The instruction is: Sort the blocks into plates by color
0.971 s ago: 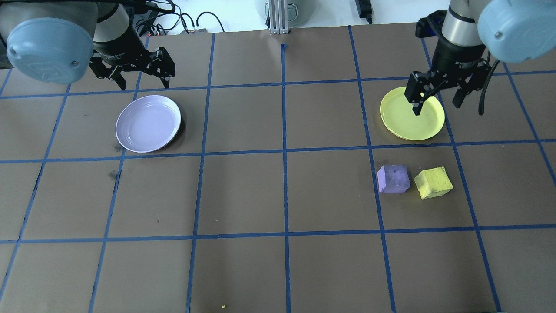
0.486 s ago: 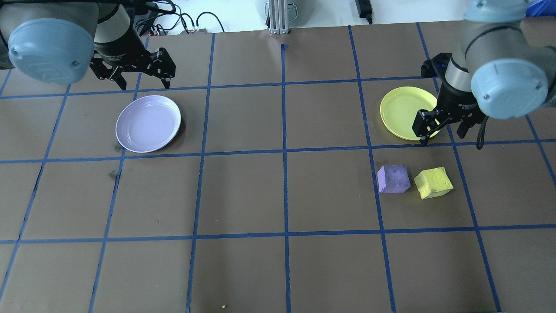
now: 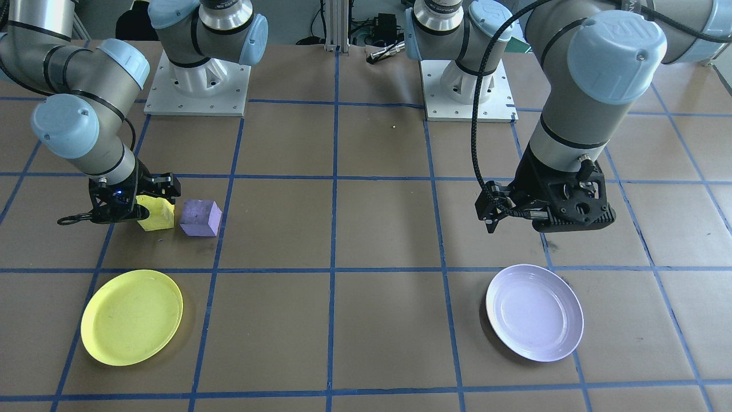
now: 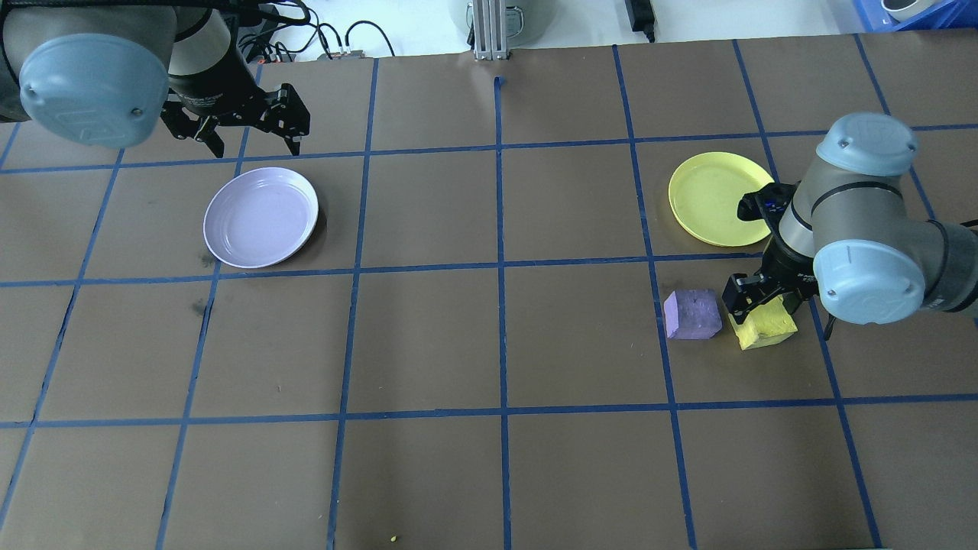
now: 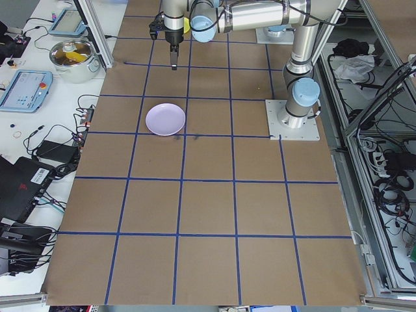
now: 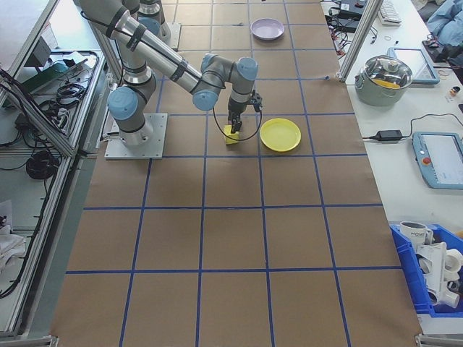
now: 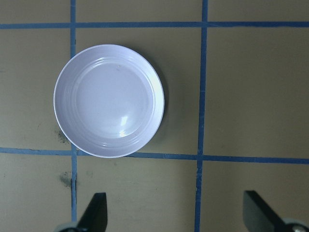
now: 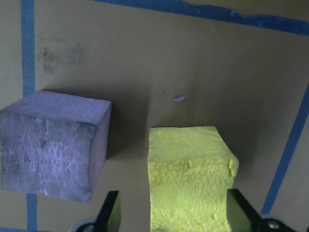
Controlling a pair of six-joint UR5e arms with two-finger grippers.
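The yellow block (image 4: 766, 327) lies on the table beside the light purple block (image 4: 692, 313), just on the near side of the yellow plate (image 4: 710, 200). My right gripper (image 4: 766, 302) is low over the yellow block and open. In the right wrist view its fingers (image 8: 110, 211) stand on either side of the yellow block (image 8: 190, 179), with the purple block (image 8: 50, 145) just outside them. The lavender plate (image 4: 260, 218) holds nothing. My left gripper (image 4: 252, 140) hangs open above the table beyond it, its fingers (image 7: 94, 212) holding nothing.
Brown paper with a blue tape grid covers the table (image 4: 497, 344). The two arm bases (image 3: 197, 86) stand at the robot's edge. Cables and a metal post (image 4: 489, 30) lie past the far edge. A pot (image 6: 387, 76) and tablets sit on a side bench.
My right gripper moved from above the yellow plate toward the near side and came down around the yellow block. The left arm, both plates and both blocks kept their places.
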